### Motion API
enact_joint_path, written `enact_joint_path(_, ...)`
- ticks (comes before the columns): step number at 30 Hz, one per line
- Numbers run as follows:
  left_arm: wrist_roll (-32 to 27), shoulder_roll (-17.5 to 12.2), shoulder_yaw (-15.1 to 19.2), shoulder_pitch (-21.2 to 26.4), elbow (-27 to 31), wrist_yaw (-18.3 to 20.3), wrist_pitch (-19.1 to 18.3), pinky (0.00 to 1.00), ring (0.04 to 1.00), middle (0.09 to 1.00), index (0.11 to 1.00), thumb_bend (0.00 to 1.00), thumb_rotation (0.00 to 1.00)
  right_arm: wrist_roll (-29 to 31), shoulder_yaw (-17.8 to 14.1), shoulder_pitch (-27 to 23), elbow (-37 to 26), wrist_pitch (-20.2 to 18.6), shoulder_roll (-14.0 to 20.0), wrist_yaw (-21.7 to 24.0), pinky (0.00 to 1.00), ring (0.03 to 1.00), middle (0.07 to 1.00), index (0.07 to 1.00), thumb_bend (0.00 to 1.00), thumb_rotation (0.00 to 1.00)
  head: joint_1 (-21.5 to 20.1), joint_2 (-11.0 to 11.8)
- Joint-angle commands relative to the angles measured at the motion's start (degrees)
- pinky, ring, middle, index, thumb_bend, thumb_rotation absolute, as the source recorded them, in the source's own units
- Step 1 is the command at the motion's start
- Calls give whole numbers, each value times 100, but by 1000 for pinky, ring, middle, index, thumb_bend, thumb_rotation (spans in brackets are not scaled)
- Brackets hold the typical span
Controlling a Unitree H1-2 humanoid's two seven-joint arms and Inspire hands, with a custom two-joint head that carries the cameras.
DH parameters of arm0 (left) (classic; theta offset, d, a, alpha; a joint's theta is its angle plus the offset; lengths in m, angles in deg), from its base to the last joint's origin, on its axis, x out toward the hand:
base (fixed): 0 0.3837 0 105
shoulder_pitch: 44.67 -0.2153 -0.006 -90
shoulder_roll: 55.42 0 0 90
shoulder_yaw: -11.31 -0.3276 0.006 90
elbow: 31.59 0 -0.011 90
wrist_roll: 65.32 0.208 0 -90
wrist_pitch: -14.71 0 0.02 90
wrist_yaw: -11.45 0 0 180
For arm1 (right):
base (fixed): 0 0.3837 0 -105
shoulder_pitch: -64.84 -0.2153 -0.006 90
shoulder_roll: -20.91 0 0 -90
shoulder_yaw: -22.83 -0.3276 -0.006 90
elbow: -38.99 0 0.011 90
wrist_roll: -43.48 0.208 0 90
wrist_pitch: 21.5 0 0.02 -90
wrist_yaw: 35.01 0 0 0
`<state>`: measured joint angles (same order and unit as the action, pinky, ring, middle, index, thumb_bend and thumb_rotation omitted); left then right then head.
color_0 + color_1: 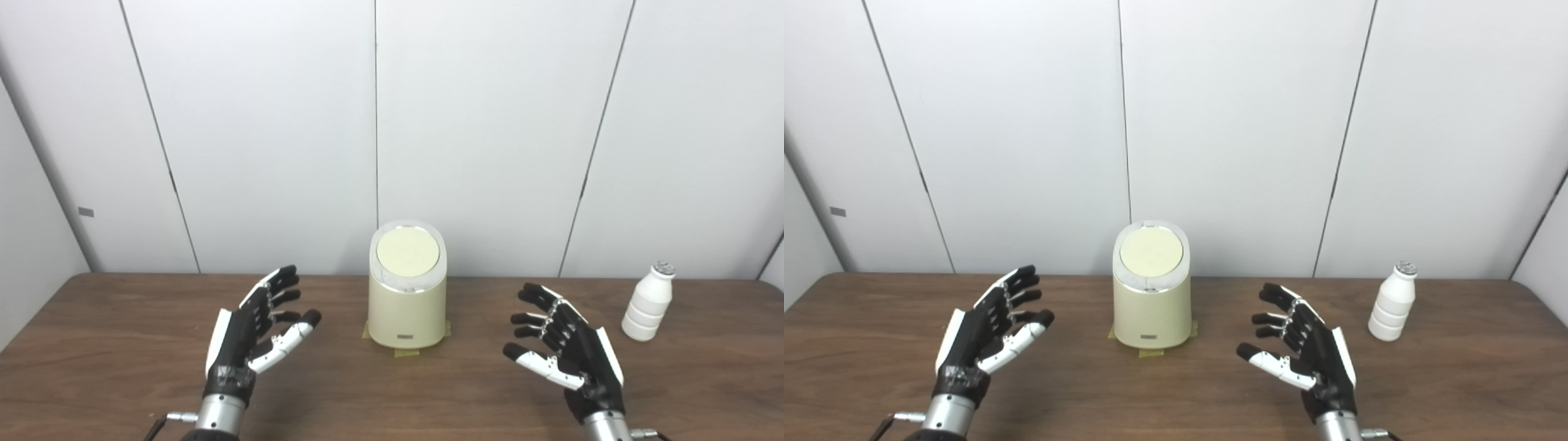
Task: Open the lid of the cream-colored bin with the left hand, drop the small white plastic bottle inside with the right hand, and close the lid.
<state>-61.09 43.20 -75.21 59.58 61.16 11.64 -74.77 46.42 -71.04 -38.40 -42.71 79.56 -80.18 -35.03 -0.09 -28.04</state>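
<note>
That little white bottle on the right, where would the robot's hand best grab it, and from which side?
Probably around the ribbed body of the white bottle, below the narrower neck. It stands upright on the table, apart from the bin, with free space around it. The open right hand sits to its left and nearer the robot, so a sideways wrap from that side looks simplest.

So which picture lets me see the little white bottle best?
The right eye view, by a little: the small white bottle stands farther from the picture's edge there, upright on the table, with its speckled cap clear. The left eye view shows the same bottle whole too, just closer to the right edge. Neither hand touches it.
</note>
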Motion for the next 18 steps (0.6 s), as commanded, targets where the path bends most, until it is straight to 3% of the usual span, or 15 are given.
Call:
enact_joint_path(1, 93, -1, -50, 434, 241, -57, 6, 848, 873, 880, 902, 752, 366, -8, -29, -245, -142, 231, 25, -15, 547, 632, 774, 756, 818, 222, 4, -1)
enact_joint_path(7, 209, 4, -141, 1047, 104, -48, -206, 824, 883, 894, 904, 791, 368, -46, -11, -225, -203, 224, 20, -26, 547, 643, 771, 760, 832, 241, 0, 8)
enact_joint_path(13, 355, 32, -317, 1588, -136, -23, -543, 907, 982, 975, 968, 830, 355, 38, -14, -217, -179, 258, 11, 14, 552, 645, 773, 761, 820, 235, -29, 17)
enact_joint_path(18, 414, 66, -416, 1973, -488, -71, -622, 983, 1000, 1000, 1000, 894, 345, -3, 18, -196, -168, 267, 25, 32, 558, 650, 775, 761, 827, 253, -71, 21)
